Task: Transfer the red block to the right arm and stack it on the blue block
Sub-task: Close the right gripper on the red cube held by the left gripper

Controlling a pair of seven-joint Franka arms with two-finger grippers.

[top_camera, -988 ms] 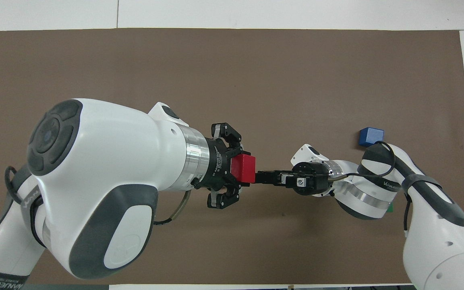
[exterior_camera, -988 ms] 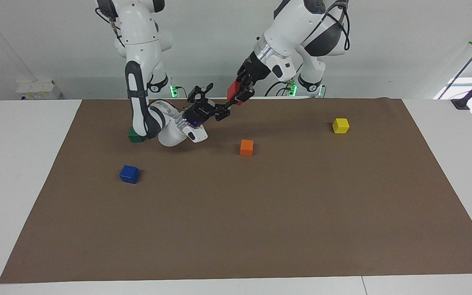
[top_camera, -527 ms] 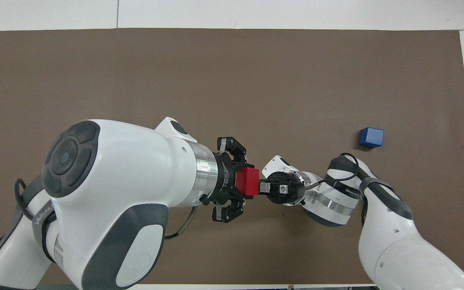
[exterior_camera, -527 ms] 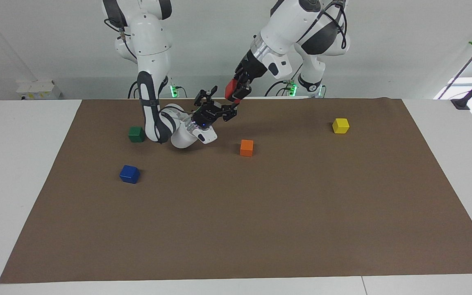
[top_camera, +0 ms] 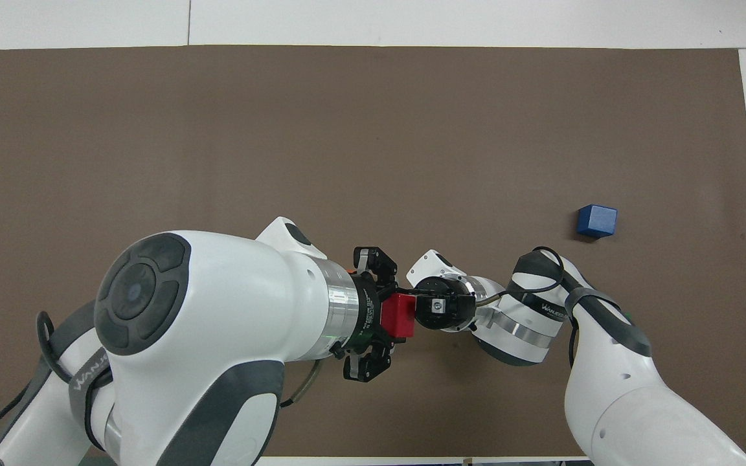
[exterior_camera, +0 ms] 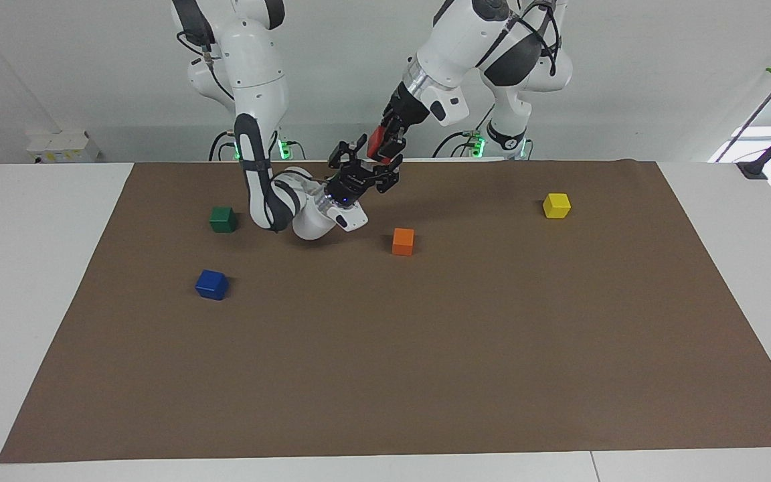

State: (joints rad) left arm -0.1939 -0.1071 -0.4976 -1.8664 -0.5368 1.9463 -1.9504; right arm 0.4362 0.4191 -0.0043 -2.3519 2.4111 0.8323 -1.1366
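The red block (exterior_camera: 375,139) hangs in the air over the brown mat's middle, a little toward the robots, and my left gripper (exterior_camera: 389,148) is shut on it. My right gripper (exterior_camera: 375,173) comes up from below and meets the block head-on. In the overhead view the red block (top_camera: 401,318) sits between the left gripper (top_camera: 391,316) and the right gripper (top_camera: 417,309), which presses close against its free side. The blue block (exterior_camera: 211,284) (top_camera: 596,221) rests alone on the mat toward the right arm's end.
A green block (exterior_camera: 223,219) lies on the mat beside the right arm's elbow. An orange block (exterior_camera: 403,242) sits near the mat's middle, and a yellow block (exterior_camera: 556,205) lies toward the left arm's end. The brown mat (exterior_camera: 425,375) covers most of the white table.
The left gripper has drawn the red block back toward the robots. The right gripper has followed and closed in until it sits right against the block.
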